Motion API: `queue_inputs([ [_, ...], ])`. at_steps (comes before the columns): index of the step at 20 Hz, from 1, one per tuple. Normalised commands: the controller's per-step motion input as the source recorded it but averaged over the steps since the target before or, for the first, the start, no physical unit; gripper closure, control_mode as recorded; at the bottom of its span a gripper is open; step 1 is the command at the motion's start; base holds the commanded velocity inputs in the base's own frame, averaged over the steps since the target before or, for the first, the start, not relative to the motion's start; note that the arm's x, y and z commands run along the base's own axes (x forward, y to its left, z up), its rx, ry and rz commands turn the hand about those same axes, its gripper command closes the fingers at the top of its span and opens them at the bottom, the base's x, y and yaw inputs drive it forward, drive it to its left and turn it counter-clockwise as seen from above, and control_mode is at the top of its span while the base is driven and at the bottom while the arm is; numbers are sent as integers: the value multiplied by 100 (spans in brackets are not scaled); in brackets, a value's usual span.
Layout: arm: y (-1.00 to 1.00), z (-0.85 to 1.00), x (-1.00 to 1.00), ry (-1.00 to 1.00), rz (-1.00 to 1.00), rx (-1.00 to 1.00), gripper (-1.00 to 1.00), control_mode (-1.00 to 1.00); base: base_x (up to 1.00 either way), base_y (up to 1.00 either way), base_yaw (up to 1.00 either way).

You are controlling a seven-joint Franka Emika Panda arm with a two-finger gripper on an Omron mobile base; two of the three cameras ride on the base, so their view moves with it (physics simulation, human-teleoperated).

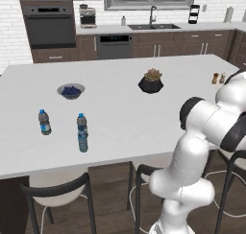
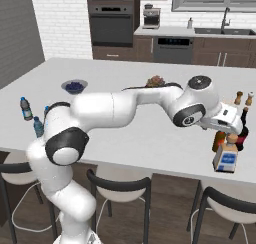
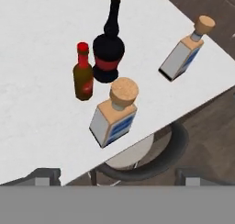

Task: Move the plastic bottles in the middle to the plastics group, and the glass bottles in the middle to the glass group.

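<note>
On the white bench (image 1: 120, 75), near its right-hand edge, the glass things are gathered. The white arm (image 2: 125, 108) is stretched across to them, and the hand (image 3: 117, 177) is held above, its fingers spread wide with nothing between them.

- A squarish clear bottle (image 3: 114, 115) with a blue label and tan stopper is stood directly under the hand, near the bench edge.
- A second square bottle (image 3: 183, 55) is set apart, further along the edge.
- A dark bottle (image 3: 109, 53) with a red band is placed behind.
- An amber bottle (image 3: 83, 76) with a red cap is just beside the dark one.

Far left, a light-blue bottle (image 1: 83, 142) is seen against a grey bottle (image 1: 81, 122). Another grey bottle (image 1: 44, 122) is nearby.
</note>
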Motion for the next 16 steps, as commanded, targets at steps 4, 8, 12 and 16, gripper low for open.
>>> queue_inputs([
  [4,97,3,-25,14,-6,-16,-100,-100,0,0,0],
  [8,89,16,-27,18,-6,-6,-100,-100,0,0,0],
  [12,77,34,-28,24,-4,0,-100,-100,0,0,0],
  [16,64,45,-32,29,-1,1,-100,-100,0,0,0],
])
